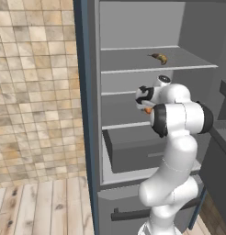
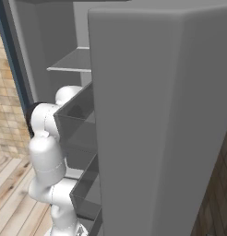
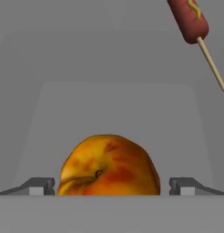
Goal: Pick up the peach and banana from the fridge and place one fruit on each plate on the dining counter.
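The fridge (image 1: 85,92) stands open, and my arm reaches into its middle shelf. The peach (image 3: 108,166), orange with red blush, lies on that shelf right in front of the hand; a sliver of the peach (image 1: 147,110) peeks out under the wrist. My gripper (image 3: 112,186) is open, with one fingertip on each side of the fruit and a gap left on both sides. The banana (image 1: 158,58), yellow with brown mottling, lies on the shelf above. The plates and the dining counter are out of view.
A red-brown corn dog on a stick (image 3: 190,22) lies further back on the same shelf. A grey drawer (image 1: 133,149) sits below the arm. The open fridge door (image 2: 157,120) stands close on the right. Tiled wall (image 1: 36,92) lies to the left.
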You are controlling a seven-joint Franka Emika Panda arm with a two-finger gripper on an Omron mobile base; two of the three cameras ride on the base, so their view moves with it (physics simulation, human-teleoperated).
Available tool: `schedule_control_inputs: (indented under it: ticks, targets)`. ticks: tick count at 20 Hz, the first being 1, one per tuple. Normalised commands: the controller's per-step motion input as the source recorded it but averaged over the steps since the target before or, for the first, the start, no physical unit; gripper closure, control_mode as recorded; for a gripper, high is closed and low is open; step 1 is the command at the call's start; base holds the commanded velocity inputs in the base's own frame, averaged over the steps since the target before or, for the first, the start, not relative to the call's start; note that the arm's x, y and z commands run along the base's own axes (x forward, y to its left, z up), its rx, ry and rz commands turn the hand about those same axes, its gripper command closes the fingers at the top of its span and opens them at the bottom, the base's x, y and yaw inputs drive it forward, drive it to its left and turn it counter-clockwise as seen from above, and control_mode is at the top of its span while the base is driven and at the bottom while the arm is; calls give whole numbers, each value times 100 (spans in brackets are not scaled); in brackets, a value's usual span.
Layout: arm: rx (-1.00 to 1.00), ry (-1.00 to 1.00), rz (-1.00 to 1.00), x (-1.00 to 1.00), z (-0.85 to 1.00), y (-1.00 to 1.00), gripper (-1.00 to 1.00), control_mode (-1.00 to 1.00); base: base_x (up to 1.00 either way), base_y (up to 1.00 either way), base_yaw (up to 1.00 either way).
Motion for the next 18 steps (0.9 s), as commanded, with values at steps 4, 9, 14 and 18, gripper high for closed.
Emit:
schedule_control_inputs:
  ticks: [4,9,14,18]
  targets:
    - [0,2,0,9,-17,0,-100,-100,0,0,0]
    - [0,2,0,0,-32,0,-100,-100,0,0,0]
    - [0,0,0,-13,-47,4,100,-100,0,0,0]
    - [0,0,0,-37,-53,7,100,-100,0,0,0]
